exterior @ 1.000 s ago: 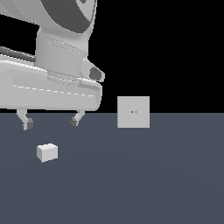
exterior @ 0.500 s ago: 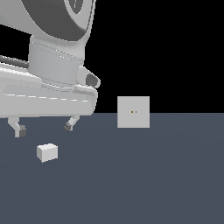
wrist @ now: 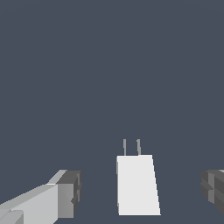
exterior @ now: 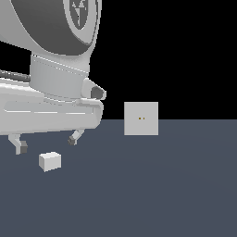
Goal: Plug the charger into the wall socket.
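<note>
The charger [exterior: 49, 161], a small white block, lies on the dark floor at the exterior view's left. In the wrist view the charger [wrist: 137, 183] shows two thin prongs at one end. My gripper [exterior: 46, 142] hangs open just above it, one fingertip [exterior: 21, 147] on each side, the other fingertip [exterior: 72, 140] nearer the socket. In the wrist view my gripper [wrist: 142, 194] has the block between its spread fingers [wrist: 68, 194], untouched. The wall socket [exterior: 141, 118], an upright light-grey square plate with two tiny dark holes, stands further back to the exterior view's right.
The dark grey floor [exterior: 152, 194] stretches around both things. The arm's large white body [exterior: 51, 69] fills the exterior view's upper left.
My gripper has moved towards the exterior view's left and come down, now straddling the space above the charger. Charger and socket have not moved.
</note>
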Available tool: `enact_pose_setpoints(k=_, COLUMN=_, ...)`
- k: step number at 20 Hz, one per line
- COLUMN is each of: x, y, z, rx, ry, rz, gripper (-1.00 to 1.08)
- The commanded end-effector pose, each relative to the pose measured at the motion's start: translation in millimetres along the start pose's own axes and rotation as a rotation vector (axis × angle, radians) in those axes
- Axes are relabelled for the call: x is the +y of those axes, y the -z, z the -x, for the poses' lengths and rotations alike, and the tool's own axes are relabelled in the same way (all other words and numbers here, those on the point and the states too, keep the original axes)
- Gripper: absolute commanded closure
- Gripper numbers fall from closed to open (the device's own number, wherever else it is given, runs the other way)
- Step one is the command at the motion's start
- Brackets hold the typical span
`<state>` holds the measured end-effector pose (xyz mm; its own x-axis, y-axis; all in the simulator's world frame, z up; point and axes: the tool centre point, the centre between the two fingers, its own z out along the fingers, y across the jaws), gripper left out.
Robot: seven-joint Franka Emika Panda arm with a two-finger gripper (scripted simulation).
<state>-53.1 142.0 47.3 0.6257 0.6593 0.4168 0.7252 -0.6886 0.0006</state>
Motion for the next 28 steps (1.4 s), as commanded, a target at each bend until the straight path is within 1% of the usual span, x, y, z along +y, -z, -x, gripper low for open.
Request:
enact_pose_setpoints(k=1, x=0, y=-10, z=5, rx=-0.001, ry=0.001, rz=0.0, gripper=-0.92)
enact_pose_setpoints(k=6, x=-1, y=-27, z=13, rx=-0.001, ry=0.002, rz=0.0, gripper=-0.92)
enact_pose_setpoints(k=11, x=-1, y=-32, z=15, rx=0.0, ry=0.003, rz=-0.001, gripper=-0.92)
enact_pose_setpoints(k=12, x=-1, y=-32, z=15, rx=0.0, ry=0.003, rz=-0.001, gripper=1.08)
enact_pose_setpoints(k=23, x=-3, y=-32, z=13, rx=0.001, ry=0.006, rz=-0.003, gripper=1.08)
enact_pose_setpoints(k=25, x=1, y=-30, z=14, rx=0.001, ry=-0.006, rz=0.002, gripper=1.08)
enact_pose_setpoints(k=28, x=14, y=-23, z=15, rx=0.002, ry=-0.048, rz=0.021, gripper=1.08)
